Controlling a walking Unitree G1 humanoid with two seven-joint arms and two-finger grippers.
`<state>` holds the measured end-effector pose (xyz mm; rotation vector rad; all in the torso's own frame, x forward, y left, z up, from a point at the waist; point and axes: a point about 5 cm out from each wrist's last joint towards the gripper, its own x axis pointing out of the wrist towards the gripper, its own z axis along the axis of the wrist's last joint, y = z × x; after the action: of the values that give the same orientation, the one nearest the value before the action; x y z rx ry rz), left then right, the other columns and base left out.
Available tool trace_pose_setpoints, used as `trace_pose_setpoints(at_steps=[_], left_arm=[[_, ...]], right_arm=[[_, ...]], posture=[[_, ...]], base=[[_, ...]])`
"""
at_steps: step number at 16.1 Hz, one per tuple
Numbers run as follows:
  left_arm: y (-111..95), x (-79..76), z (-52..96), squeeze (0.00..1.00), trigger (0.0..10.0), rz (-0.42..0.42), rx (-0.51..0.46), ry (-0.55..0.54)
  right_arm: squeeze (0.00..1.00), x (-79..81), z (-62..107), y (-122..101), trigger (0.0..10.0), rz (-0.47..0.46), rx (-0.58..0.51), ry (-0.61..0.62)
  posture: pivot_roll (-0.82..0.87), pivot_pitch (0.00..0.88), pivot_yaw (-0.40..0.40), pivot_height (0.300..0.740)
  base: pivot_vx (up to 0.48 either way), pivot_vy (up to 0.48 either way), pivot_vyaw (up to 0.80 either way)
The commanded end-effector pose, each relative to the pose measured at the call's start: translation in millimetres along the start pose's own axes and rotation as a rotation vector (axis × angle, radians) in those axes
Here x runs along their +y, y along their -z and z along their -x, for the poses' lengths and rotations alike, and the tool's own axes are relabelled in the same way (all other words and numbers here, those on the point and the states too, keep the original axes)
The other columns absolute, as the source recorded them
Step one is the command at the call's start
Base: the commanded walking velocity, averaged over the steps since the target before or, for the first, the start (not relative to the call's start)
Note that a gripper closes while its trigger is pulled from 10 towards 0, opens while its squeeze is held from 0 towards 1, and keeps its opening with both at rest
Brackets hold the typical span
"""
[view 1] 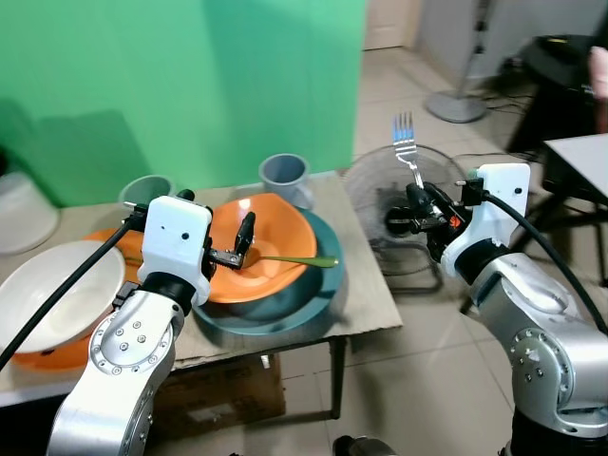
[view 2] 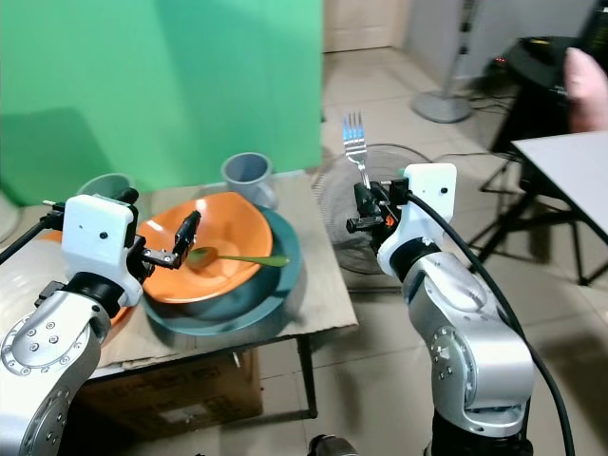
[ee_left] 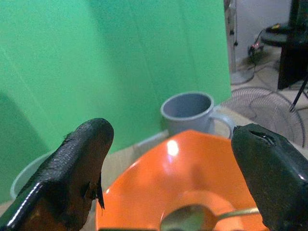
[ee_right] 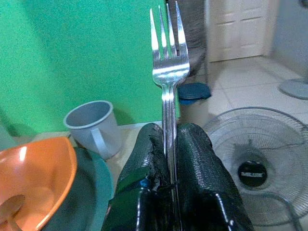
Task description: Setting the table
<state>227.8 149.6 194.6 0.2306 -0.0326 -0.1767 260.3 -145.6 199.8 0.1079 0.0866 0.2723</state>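
A silver fork (view 1: 407, 144) is held upright, tines up, by the right gripper (view 1: 419, 202), whose two black fingers (ee_right: 144, 163) are closed tight on its handle; the gripper is raised off the right edge of the table (view 1: 375, 309), in front of a floor fan (view 1: 380, 180) that lies on the tiled floor. On the table, an orange bowl (view 1: 275, 237) is seen nested, tilted, in a dark teal plate (view 1: 318, 285), and a gold-coloured spoon (view 1: 294, 260) is laid in the bowl with its handle pointing toward the robot's right. The left gripper (view 1: 239, 245) is positioned over the near-left part of the orange bowl, just above the spoon's bowl end; its fingers (ee_left: 77, 163) are spread wide apart and nothing is held between them. A grey mug (view 1: 285, 178) is placed behind the bowl, near the green backdrop (view 1: 190, 76), and a pale green cup (view 1: 144, 190) is set further to the left. A white bowl (view 1: 47, 294) is stacked on an orange plate (view 1: 43, 356) at the table's left end. A cardboard box (view 1: 228, 389) is stowed under the table.
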Motion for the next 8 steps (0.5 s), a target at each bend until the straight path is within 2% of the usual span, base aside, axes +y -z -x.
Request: trace_pose_setpoints(at_steps=[1, 2, 5, 6, 8], left_arm=[[1, 5.4, -1.0, 0.00, 10.0, -0.018, -0.007, -0.049], [2, 6.7, 0.5, 0.00, 10.0, -0.019, -0.005, -0.071], [15, 26.0, 12.5, 0.00, 10.0, -0.026, 0.049, -0.195], [16, 30.3, 14.6, 0.00, 10.0, -0.038, 0.049, -0.207], [17, 39.6, 20.8, 0.00, 10.0, -0.064, 0.049, -0.255]], right_arm=[[0.00, 2.2, 0.4, 0, 10.0, -0.003, -0.019, 0.011], [0.00, 2.5, -0.7, 3, 10.0, -0.016, -0.023, 0.013], [0.00, -2.5, -3.8, 13, 10.0, -0.032, -0.012, 0.010], [0.00, -3.3, -4.4, 15, 10.0, -0.036, -0.004, 0.010], [0.00, -6.5, -4.0, 17, 10.0, -0.005, 0.006, 0.015]], posture=[[-0.15, 0.000, 0.057, 0.740], [-0.15, 0.000, 0.057, 0.740], [-0.13, 0.000, 0.025, 0.740], [-0.13, 0.000, 0.025, 0.740], [-0.12, 0.000, 0.013, 0.740]], base=[[0.000, 0.000, -0.76], [0.000, 0.000, -0.76], [0.000, 0.000, -0.78], [0.000, 0.000, -0.80], [0.000, 0.000, -0.80]])
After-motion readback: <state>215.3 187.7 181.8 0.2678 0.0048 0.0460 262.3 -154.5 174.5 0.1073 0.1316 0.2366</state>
